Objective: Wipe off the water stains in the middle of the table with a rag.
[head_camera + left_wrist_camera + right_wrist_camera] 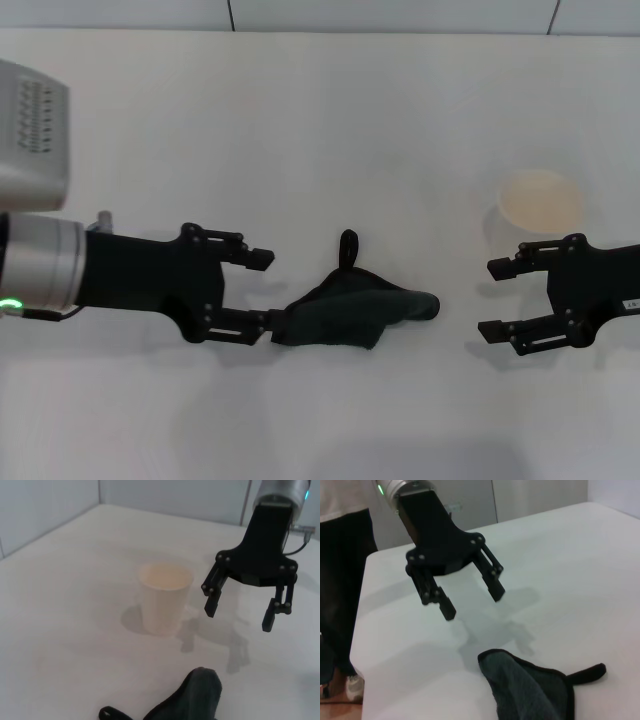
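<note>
Rag (352,306) by spread left pincer (266,292) (no legible writing)

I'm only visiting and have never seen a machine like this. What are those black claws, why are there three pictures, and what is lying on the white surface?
The claws are the grippers of a two-armed robot. One picture looks down from its head; the other two come from cameras on each wrist, so each shows the opposite arm. The left gripper is open, above the table and beside the rag; the right gripper is open too and holds nothing. On the white table lie a dark rag with a small loop, and a pale cup standing near the right gripper. No spill shows in these pictures; whether one lies under the rag cannot be told.
</note>
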Action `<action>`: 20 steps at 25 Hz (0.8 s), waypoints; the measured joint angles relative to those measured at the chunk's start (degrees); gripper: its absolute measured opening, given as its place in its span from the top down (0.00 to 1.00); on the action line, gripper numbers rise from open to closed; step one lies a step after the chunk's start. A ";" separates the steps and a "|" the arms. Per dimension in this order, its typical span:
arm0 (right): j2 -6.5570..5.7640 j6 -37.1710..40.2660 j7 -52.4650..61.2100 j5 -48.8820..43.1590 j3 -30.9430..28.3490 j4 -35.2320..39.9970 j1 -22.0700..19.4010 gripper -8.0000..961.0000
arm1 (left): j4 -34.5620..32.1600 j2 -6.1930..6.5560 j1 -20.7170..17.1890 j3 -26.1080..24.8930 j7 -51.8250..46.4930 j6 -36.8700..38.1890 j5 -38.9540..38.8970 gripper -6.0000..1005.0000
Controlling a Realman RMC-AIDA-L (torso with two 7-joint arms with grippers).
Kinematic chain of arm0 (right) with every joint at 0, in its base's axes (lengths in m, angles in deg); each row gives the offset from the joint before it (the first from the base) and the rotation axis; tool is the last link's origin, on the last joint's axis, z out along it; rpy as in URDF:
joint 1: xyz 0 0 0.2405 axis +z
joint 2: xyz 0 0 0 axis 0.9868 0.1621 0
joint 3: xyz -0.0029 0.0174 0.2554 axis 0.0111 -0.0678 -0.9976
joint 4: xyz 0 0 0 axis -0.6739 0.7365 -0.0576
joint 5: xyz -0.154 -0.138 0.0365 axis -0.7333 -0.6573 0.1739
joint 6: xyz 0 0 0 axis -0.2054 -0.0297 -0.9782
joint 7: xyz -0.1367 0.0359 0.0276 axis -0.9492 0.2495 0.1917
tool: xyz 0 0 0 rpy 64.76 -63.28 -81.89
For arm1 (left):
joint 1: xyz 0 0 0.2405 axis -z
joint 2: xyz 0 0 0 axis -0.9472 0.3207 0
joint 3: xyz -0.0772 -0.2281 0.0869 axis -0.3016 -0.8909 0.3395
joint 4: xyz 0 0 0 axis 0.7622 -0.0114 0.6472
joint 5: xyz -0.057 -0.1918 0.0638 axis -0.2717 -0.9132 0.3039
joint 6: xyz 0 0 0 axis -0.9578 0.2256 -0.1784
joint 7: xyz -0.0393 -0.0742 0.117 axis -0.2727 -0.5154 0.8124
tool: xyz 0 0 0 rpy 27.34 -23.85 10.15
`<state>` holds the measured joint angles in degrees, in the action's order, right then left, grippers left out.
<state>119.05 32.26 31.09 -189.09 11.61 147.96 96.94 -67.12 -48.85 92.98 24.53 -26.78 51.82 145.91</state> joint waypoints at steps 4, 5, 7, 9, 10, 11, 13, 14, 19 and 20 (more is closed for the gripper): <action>0.04 0.28 -1.43 0.65 -0.71 -1.45 0.08 0.19 | -0.80 0.07 -1.57 -1.23 1.48 1.79 0.21 0.30; 0.04 0.28 -1.43 0.65 -0.71 -1.45 0.08 0.19 | -1.06 0.09 -2.07 -1.48 1.93 1.95 0.25 0.30; 0.03 0.10 -3.57 2.03 -1.00 -2.66 0.09 0.19 | -1.27 0.12 -2.43 -1.70 2.24 2.03 0.25 0.30; 0.01 0.39 -5.08 3.37 -1.83 -3.58 0.04 0.19 | -1.55 0.14 -3.84 -3.70 4.15 2.81 -0.11 0.30; -0.02 0.85 -5.89 4.03 -2.49 -4.08 0.02 0.19 | -1.47 0.09 -4.14 -4.56 4.88 3.39 -0.30 0.30; -0.04 1.17 -6.21 4.26 -2.94 -4.24 0.01 0.19 | -1.39 0.08 -4.31 -5.29 5.35 4.00 -0.34 0.30; -0.09 1.94 -6.55 4.53 -3.63 -4.41 -0.03 0.19 | -1.25 0.02 -4.64 -6.67 6.01 5.40 -0.38 0.30; -0.11 2.14 -6.53 4.54 -3.76 -4.41 -0.04 0.19 | -1.24 0.02 -4.82 -7.50 6.19 5.93 -0.38 0.30; -0.27 2.61 -6.08 4.11 -3.82 -4.01 0.20 0.19 | -0.93 0.04 -5.86 -11.43 7.90 7.57 -0.42 0.30; -0.30 2.68 -6.05 4.08 -3.83 -3.89 0.25 0.19 | -0.71 0.03 -6.04 -11.94 8.33 7.75 -0.43 0.30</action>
<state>118.75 34.94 25.03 -185.01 7.78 144.07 97.19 -67.83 -48.82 86.94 12.59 -18.45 59.56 145.48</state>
